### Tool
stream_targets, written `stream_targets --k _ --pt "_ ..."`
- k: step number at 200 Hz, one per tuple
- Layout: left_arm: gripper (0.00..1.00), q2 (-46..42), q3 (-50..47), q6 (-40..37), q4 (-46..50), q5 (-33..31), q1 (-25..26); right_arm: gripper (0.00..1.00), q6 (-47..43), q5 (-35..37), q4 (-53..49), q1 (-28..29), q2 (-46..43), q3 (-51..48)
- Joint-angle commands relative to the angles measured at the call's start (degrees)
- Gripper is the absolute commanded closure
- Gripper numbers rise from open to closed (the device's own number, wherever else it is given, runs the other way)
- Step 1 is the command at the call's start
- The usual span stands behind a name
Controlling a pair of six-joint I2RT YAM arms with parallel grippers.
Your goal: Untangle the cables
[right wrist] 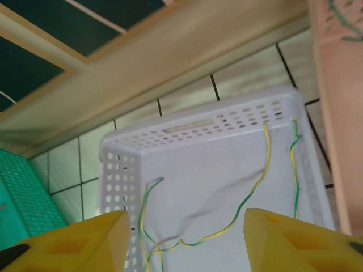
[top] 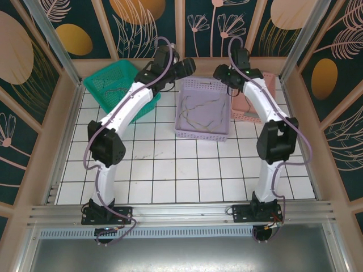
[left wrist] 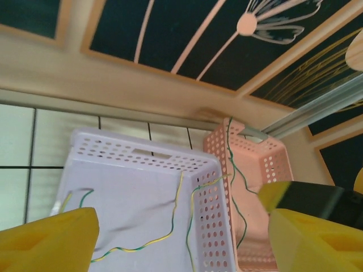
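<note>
Thin yellow-green cables (top: 201, 113) lie loose in the lavender basket (top: 204, 136) at the back centre. In the left wrist view one cable (left wrist: 148, 242) curls across the basket floor. Another cable (left wrist: 192, 195) hangs over the lavender wall (left wrist: 215, 226) towards the pink basket (left wrist: 272, 164), where a green cable (left wrist: 244, 226) trails down. My left gripper (top: 187, 67) (left wrist: 181, 243) hovers above the basket's back left, open and holding nothing. My right gripper (top: 221, 72) (right wrist: 187, 238) hovers at the back right, open too, above a cable (right wrist: 239, 213).
A teal basket (top: 113, 73) with thin cables inside stands at the back left. The pink basket (top: 269, 79) sits against the lavender one at the back right. The wooden back wall (left wrist: 142, 85) rises close behind the baskets. White tiles (top: 170, 170) stretch towards the arm bases.
</note>
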State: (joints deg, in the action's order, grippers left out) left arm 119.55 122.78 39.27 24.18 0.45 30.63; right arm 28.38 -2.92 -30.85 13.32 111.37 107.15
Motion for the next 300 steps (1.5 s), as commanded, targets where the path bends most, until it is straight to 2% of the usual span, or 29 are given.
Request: stream_targets --k 1,5,10,21,24,38,56,68,81,86,93,106,115,123,145,167,184,195,203,219,231,251,272,300 --pt "0.1 -6.85 -6.29 0.38 3.27 -5.12 -0.83 0.43 -1.49 3.34 4.25 -1.28 -10.3 -6.89" --pt "0.03 -8.93 -8.87 0.45 2.62 -5.62 -0.92 0.42 -1.75 4.0 5.71 -1.47 -12.07 -8.98" --pt "0.01 -11.33 -12.16 0.41 1.42 -5.84 -1.15 0.4 -2.13 5.26 7.26 -1.58 -14.55 -11.59" --pt "0.01 -17.41 -20.24 0.2 -2.2 -5.56 -1.81 0.04 -2.36 7.24 10.78 -2.4 -20.07 -17.84" --pt "0.01 -18.88 -22.81 0.26 -3.44 -5.59 -1.99 0.02 -2.32 7.53 11.85 -2.76 -21.66 -19.96" --pt "0.01 -28.01 -33.54 0.94 -7.34 -8.14 -2.87 0.01 -1.31 8.6 17.24 -4.63 -29.19 -29.35" --pt "0.01 -37.68 -44.59 -0.35 -9.09 -14.92 -3.39 0.01 -1.6 12.93 20.1 -5.7 -37.48 -39.06" --pt "0.01 -42.52 -49.72 -0.51 -7.08 -22.79 -3.39 0.01 -4.29 16.57 21.43 -5.48 -41.89 -44.05" --pt "0.01 -47.52 -56.09 3.04 -3.75 -37.77 -3.3 0.01 -4.07 24.77 21.7 -5.47 -45.29 -49.58" --pt "0.01 -49.52 -59.32 4.13 -3.69 -41.55 -3.32 0.01 -3.77 27.87 22.46 -5.7 -46.22 -52.05" --pt "0.01 -52.51 -65.02 -0.18 -8.34 -44.6 -3.3 0.01 -5.9 27.91 25.69 -6.86 -47.78 -56.44" --pt "0.01 -58.56 -78.3 -11.87 -22.86 -48.31 -3.3 0.01 -11.37 18.91 34.24 -10.85 -50.39 -64.83" --pt "0.01 -61.94 -86.23 -19.55 -33.41 -51.08 -3.36 0.01 -13.15 19.62 39.93 -11.02 -51.07 -70.01" --pt "0.01 -63.86 -92.94 -22.39 -39.17 -53.58 -4.19 0.01 -15.58 19.83 44.9 -10.92 -50.57 -74.63" --pt "0.01 -65.44 -102.65 -24.53 -46.67 -47.43 -10.62 0.01 -18.83 20.1 54.17 -11.26 -45.69 -79.79" --pt "0.01 -59.65 -108.56 -31.48 -61.87 -42.48 -12.94 0.01 -21.63 17.45 67.25 -11.14 -38.94 -82.24" --pt "0.01 -50.42 -107.41 -29.75 -67.18 -40.2 -15.14 0.01 -23.14 17.1 74.79 -11.63 -33.46 -82.73" --pt "0.01 -45.09 -106.31 -30.93 -71.54 -38.21 -15.85 0.01 -25.0 15.89 76.11 -12.16 -30.09 -81.71" --pt "0.01 -42.51 -104.13 -31.58 -71.51 -36.81 -16.33 0.01 -25.98 14.6 78.52 -12.59 -28.09 -81.7" --pt "0.01 -38.56 -103.15 -33.21 -78.66 -32.81 -17.59 0.01 -24.57 10.33 81.74 -14.87 -26.17 -82.87" --pt "0.01 -36.44 -100.01 -33.21 -74.79 -31.12 -18.71 0.01 -24.14 7.16 91.22 -16.17 -25.96 -88.0" --pt "0.01 -36.73 -100.26 -34.18 -74.79 -26.83 -19.68 0.01 -24.96 4.07 97.45 -16.46 -26.21 -92.38" --pt "0.01 -41.03 -107.01 -36.45 -83.67 -25.22 -19.74 0.01 -24.77 4.14 110.27 -16.7 -22.9 -97.33" --pt "0.01 -42.35 -112.55 -38.31 -94.57 -26.52 -20.43 0.01 -25.06 6.71 105.34 -15.63 -23.41 -95.71"
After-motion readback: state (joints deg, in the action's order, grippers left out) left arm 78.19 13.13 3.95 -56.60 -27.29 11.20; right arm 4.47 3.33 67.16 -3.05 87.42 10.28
